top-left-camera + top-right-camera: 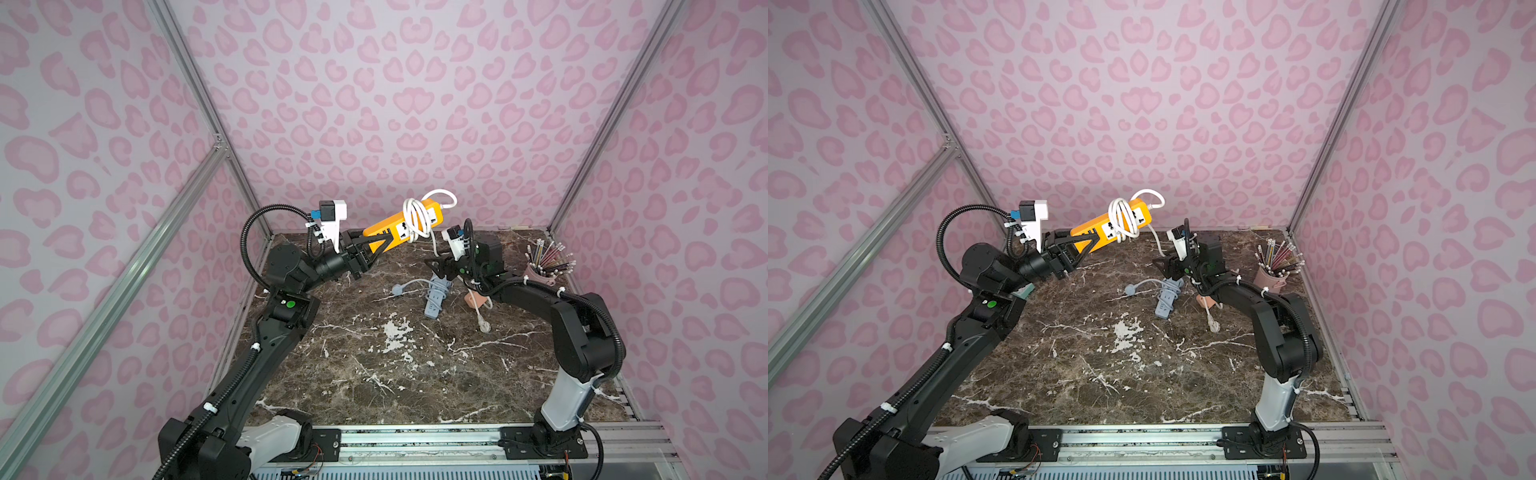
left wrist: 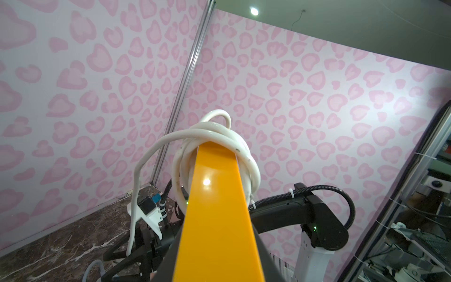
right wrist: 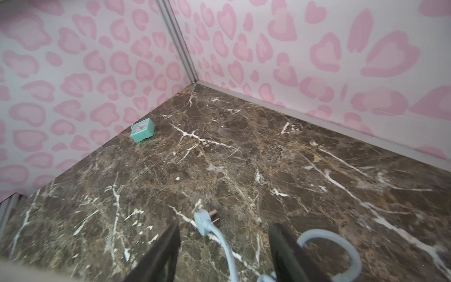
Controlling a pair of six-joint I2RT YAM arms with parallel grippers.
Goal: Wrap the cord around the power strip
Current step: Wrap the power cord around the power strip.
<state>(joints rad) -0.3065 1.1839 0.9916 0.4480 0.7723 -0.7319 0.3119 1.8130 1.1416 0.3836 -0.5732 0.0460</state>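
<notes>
My left jaws: clamped tight on the near end of the orange power strip (image 1: pixel 386 228), held tilted in the air over the back of the worktop (image 1: pixel 374 374). White cord (image 1: pixel 415 220): several turns round the far half, tail hanging down. My right jaws: parted, empty, low above a grey-blue strip (image 1: pixel 436 297) lying on the worktop.

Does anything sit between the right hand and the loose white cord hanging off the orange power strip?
Nothing visible does. The right hand stands open close beside the white cord hanging from the orange power strip, only air between them. The blue power strip lies on the table underneath, off that path.
</notes>
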